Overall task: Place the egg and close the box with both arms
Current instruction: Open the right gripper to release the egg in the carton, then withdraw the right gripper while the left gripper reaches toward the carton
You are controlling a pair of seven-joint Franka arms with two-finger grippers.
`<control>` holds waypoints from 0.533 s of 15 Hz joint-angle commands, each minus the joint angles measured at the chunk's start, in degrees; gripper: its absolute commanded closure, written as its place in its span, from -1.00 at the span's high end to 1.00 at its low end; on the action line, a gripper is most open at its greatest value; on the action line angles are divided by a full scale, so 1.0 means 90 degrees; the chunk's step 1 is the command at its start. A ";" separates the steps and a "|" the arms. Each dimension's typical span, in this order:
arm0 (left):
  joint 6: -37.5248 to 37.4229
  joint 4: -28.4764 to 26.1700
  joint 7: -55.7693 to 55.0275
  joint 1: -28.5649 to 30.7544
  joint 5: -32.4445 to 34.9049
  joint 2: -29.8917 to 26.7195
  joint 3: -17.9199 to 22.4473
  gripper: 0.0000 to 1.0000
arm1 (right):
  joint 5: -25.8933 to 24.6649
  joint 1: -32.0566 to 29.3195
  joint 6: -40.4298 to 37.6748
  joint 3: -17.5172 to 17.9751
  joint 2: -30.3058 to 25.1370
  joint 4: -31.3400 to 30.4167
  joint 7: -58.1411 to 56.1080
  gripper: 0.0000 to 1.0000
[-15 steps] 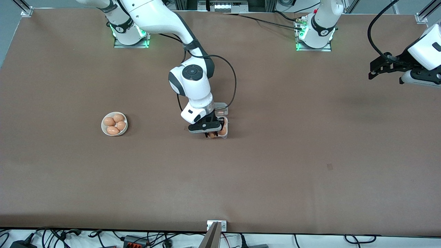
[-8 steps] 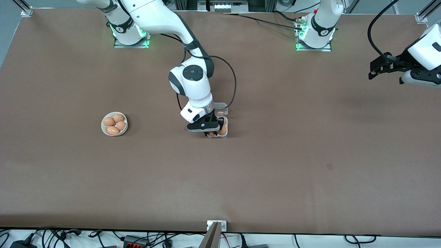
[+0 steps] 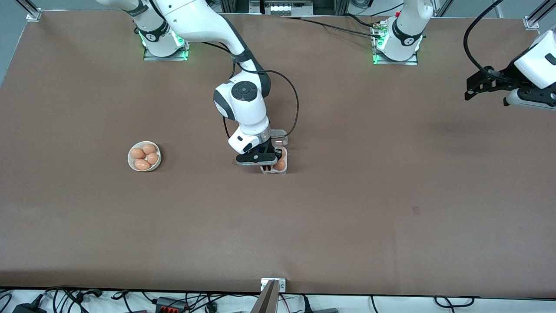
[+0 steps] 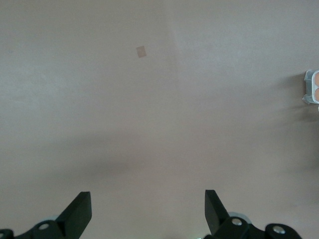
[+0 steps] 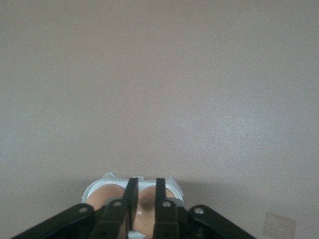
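Observation:
The clear box (image 3: 283, 172) sits mid-table with its lid (image 3: 280, 133) open toward the robots' bases. My right gripper (image 3: 268, 165) is just above the box. Its fingers (image 5: 131, 191) stand close together over an orange-brown egg (image 5: 145, 209), low in a cell. Another egg (image 3: 281, 165) lies in the neighbouring cell, seen in the right wrist view as the egg (image 5: 101, 197) beside the fingers, with the box rim (image 5: 172, 181) just past them. My left gripper (image 3: 471, 89) waits open in the air over the left arm's end of the table, with nothing between its fingers (image 4: 79, 211). The box (image 4: 311, 87) shows small in the left wrist view.
A round white bowl (image 3: 130, 157) with several eggs stands toward the right arm's end of the table, level with the box. A small tape mark (image 3: 415, 210) lies on the brown mat. A metal bracket (image 3: 273, 284) sits at the table's front edge.
My right gripper has hardly moved above the box, and its fingers have drawn slightly closer. The left arm has not moved.

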 commanded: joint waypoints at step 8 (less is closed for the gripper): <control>-0.0551 0.0281 -0.0054 0.0000 -0.0043 0.0276 -0.0016 1.00 | -0.0045 -0.0589 -0.1402 -0.0159 -0.1359 0.0040 -0.0066 1.00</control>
